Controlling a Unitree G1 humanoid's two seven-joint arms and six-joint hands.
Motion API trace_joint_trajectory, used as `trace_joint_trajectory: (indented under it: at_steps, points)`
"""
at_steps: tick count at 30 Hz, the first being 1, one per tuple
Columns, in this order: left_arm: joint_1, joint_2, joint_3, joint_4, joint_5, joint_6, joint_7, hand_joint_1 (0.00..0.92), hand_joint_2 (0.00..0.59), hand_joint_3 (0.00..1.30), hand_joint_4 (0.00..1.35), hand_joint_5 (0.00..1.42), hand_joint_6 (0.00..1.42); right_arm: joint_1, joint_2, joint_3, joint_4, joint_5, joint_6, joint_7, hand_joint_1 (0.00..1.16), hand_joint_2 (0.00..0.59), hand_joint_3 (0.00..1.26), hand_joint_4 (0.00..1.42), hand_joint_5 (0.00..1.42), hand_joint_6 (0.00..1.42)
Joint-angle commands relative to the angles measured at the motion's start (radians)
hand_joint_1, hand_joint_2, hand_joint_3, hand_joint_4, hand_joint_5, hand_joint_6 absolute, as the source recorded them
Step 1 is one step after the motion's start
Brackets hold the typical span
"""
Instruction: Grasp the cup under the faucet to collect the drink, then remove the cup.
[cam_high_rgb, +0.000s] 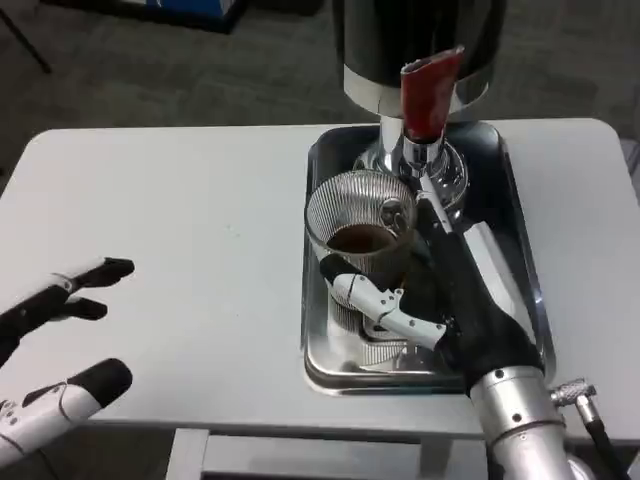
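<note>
Table: we see a white top with rounded corners, reaching across most of the view.
Tray: shiny metal, shallow, set on the right half of our table (its rim reflects the light).
Floor: grey, beyond the far edge.
Blue object: at the top edge, too cropped for us to identify.

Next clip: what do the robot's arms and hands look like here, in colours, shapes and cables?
The right forearm is a silver cylinder with a knurled silver plug and a black cable at its side. The right hand is mostly black, with a white-and-black finger. The left hand has slim white fingers with rounded black tips.
</note>
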Motion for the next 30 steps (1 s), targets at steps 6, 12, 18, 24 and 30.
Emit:
trace_joint_trajectory:
  at_steps: [6,12,18,24,30]
  points:
    - [0.011,0.018,0.001,0.013,-0.011,0.013,-0.017,0.032,0.100,0.20,0.16,0.27,0.21,0.004,0.026,0.027,0.036,-0.036,0.038,-0.027,0.60,0.224,0.03,0.13,0.23,0.29]
    - [0.012,0.017,-0.002,0.012,-0.008,0.016,-0.020,0.031,0.100,0.20,0.16,0.27,0.21,0.003,0.032,0.031,0.050,-0.040,0.043,-0.032,0.60,0.224,0.13,0.18,0.26,0.32]
    - [0.012,0.016,-0.002,0.012,-0.008,0.016,-0.020,0.031,0.100,0.20,0.16,0.27,0.21,0.007,0.038,0.031,0.068,-0.045,0.021,-0.060,0.61,0.228,0.21,0.26,0.31,0.38]
    - [0.012,0.016,-0.002,0.012,-0.008,0.016,-0.020,0.031,0.100,0.20,0.16,0.27,0.21,0.018,0.039,0.033,0.070,-0.048,0.001,-0.092,0.62,0.238,0.28,0.34,0.37,0.43]
    - [0.012,0.016,-0.002,0.012,-0.008,0.017,-0.020,0.031,0.100,0.20,0.16,0.27,0.21,0.033,0.044,0.026,0.069,-0.045,-0.023,-0.132,0.62,0.241,0.34,0.42,0.47,0.57]
